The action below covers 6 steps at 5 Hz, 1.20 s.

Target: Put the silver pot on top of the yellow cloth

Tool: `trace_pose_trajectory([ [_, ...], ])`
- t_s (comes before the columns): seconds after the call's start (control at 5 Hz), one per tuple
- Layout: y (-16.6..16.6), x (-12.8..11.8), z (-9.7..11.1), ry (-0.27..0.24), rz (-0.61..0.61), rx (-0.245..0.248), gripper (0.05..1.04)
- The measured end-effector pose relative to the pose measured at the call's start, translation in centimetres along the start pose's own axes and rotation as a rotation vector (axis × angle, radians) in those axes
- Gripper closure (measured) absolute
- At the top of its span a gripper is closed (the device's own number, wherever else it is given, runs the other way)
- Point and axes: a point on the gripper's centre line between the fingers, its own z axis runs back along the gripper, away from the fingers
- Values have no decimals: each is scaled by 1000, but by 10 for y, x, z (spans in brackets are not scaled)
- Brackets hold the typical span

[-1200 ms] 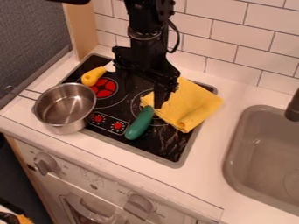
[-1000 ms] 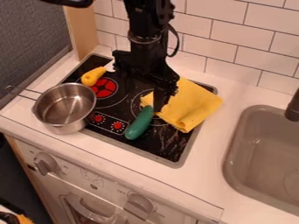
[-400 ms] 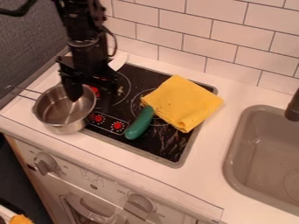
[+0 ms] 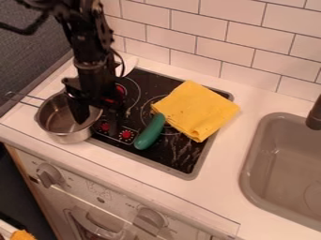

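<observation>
Away from the yellow cloth (image 4: 197,110) the gripper (image 4: 98,123) has moved, across to the silver pot (image 4: 65,137), and compared with the last moment it is a little lower and more to the left. The pot has kept its place, and so has the cloth.

Now the pot stands upright at the left side of the black stove top (image 4: 179,152), partly over its edge, with its wire handle (image 4: 25,99) pointing to the upper left. Cloth lies folded at the right part of the stove, and the green vegetable (image 4: 150,132) is between them, with its upper end just beside the cloth.

Jaws are apart: one finger is inside the pot, the other is on its outer right side, so the wall seems to be between them. I judge that the step in hand is to line up for the grasp. Next move calls for closing firmly on this wall, then lifting the pot high enough to pass above the vegetable, keeping it level.
</observation>
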Motion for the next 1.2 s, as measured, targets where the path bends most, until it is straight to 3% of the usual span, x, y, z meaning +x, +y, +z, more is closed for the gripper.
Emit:
trace_pose_trajectory([
  [0.2,4,-2,-13,14,16,-2,140],
  [0.6,5,-5,-18,20,32,-7,726],
  [0.8,5,-8,-17,36,44,-5,917],
  [1.0,1,-14,4,-5,94,-12,1002],
  [1.2,-10,-14,40,-56,119,25,1006],
])
